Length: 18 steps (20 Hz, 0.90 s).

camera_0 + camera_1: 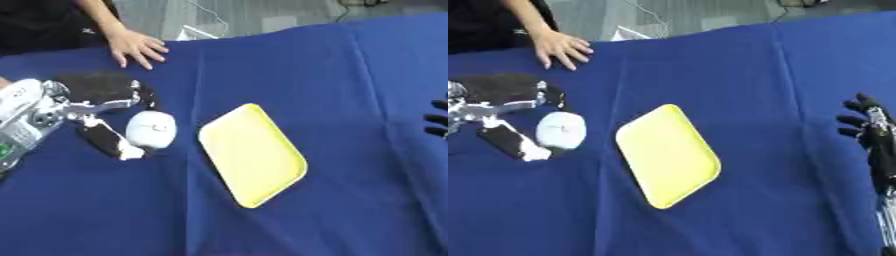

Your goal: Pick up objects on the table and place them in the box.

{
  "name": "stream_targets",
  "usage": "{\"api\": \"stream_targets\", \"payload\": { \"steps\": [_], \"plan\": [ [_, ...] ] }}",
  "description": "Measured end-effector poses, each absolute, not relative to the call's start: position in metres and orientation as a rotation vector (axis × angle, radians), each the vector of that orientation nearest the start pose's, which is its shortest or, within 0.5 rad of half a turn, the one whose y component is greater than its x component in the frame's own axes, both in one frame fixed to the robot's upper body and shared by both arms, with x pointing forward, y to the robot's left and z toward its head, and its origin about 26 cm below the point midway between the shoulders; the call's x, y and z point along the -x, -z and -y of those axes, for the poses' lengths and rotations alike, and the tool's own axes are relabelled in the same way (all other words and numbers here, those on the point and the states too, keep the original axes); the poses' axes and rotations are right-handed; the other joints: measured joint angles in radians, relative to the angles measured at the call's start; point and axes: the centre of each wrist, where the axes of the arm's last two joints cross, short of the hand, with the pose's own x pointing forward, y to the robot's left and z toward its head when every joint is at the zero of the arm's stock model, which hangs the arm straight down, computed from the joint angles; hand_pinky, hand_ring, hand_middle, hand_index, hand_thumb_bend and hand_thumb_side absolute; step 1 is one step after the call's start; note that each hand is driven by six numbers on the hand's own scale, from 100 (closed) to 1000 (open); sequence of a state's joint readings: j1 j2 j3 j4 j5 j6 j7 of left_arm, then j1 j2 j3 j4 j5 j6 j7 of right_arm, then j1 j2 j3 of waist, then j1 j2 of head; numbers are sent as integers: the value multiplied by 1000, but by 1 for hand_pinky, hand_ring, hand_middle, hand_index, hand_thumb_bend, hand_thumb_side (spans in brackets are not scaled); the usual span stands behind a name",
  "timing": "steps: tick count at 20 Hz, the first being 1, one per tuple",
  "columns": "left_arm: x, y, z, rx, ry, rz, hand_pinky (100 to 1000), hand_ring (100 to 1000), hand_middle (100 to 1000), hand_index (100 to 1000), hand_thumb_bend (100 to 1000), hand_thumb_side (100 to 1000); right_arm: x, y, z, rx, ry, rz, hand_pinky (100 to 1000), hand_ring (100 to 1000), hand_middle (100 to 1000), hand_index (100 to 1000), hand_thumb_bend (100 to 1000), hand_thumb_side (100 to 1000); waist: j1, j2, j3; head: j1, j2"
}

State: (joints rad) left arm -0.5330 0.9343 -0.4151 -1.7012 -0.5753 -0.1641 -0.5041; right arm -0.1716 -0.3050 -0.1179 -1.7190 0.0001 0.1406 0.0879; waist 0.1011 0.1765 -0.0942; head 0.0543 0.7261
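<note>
The work surface is a table covered with a blue cloth (350, 75). A yellow tray (254, 155) lies near its centre, set diagonally, its inside bare.

Left hand (101, 100): it enters from the left edge on a silver and white arm. Its dark fingers extend over the top of a white rounded object (151, 129), and the thumb (109, 141) reaches below and to the left of the same object. The object sits between thumb and fingers, held up above the cloth. Fingers and thumb bracket the object and hold it.

White rounded object: egg-like in outline, plain surface, with a faint mark on its face. It is just beside the tray's left edge, apart from it, with a strip of cloth between them.

Right hand (866, 127): it shows at the right edge, best in the right eye view. The fingers point left and are spread and relaxed, holding nothing. It is well apart from the tray and the object.

A person's hand (136, 46) rests flat on the cloth at the far edge, well apart from the object and the tray.
</note>
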Motion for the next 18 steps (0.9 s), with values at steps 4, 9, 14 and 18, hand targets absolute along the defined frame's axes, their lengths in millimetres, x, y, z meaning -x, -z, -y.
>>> {"api": "stream_targets", "payload": {
  "steps": [4,9,14,18],
  "plan": [
    [-345,-214,-302,-769,1962,1343,897,747,658,757,314,519,-312,-104,322,239,-248,1738,775,794,843,955,100,961,0,0,0,0,0],
    [-346,-215,-302,-771,1963,1346,897,746,657,757,311,512,-312,-104,322,239,-248,1738,774,794,843,955,100,960,0,0,0,0,0],
    [-351,-235,-288,-801,1977,1412,897,746,657,757,315,480,-312,-104,322,239,-248,1737,774,794,843,955,100,961,0,-2,-2,0,0],
    [-355,-255,-267,-817,2006,1495,897,746,657,757,314,470,-310,-102,322,240,-247,1731,774,794,843,955,100,960,0,-3,-3,0,0]
  ]
}}
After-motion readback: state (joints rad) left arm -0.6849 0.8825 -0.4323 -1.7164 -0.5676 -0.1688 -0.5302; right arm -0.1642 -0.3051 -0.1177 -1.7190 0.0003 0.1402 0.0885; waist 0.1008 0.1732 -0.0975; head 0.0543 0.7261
